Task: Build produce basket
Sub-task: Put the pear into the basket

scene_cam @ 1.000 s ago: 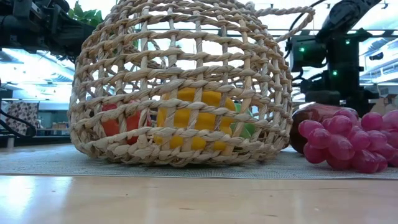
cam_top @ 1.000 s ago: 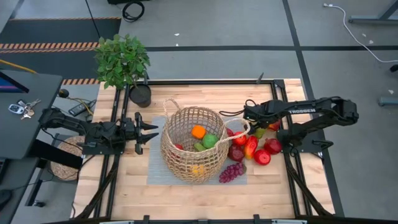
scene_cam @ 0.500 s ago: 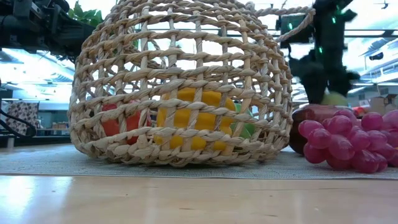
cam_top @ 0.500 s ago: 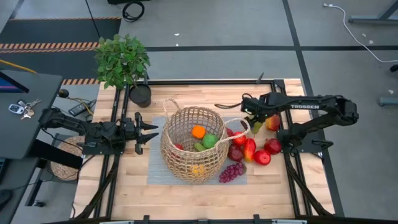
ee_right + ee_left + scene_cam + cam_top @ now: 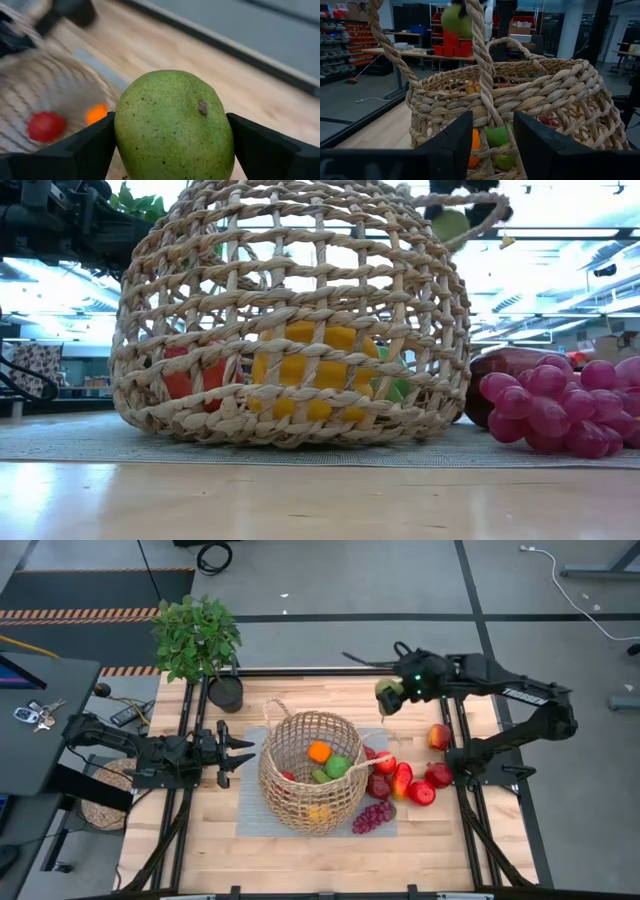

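The tan wicker basket [image 5: 311, 770] stands on a grey mat at the table's middle, with orange, green, yellow and red pieces inside. Red apples, a red pepper and a purple grape bunch [image 5: 372, 816] lie on the mat at its right. My right gripper [image 5: 388, 694] is raised beyond the basket's far right rim, shut on a green speckled fruit [image 5: 174, 125]. My left gripper [image 5: 240, 751] is open and empty, level, just left of the basket; its fingers [image 5: 451, 145] face the basket wall. My right gripper pinches the green fruit between its two fingers [image 5: 90, 145], which press on its two opposite sides [image 5: 122, 132]. The fruit is lifted clear, high above the table; it also shows in the low view [image 5: 452, 222] above the basket's handle.
A potted leafy plant [image 5: 197, 637] in a black pot [image 5: 226, 693] stands at the table's far left. One red apple [image 5: 439, 736] lies apart at the right. The basket's loop handles [image 5: 275, 708] stick up at its far-left and right rims.
My right gripper has risen from the produce pile at the basket's right with the green fruit, lifting it clear and carrying it up and toward the table's far edge. The apples left behind have stayed in place. My left arm has kept still.
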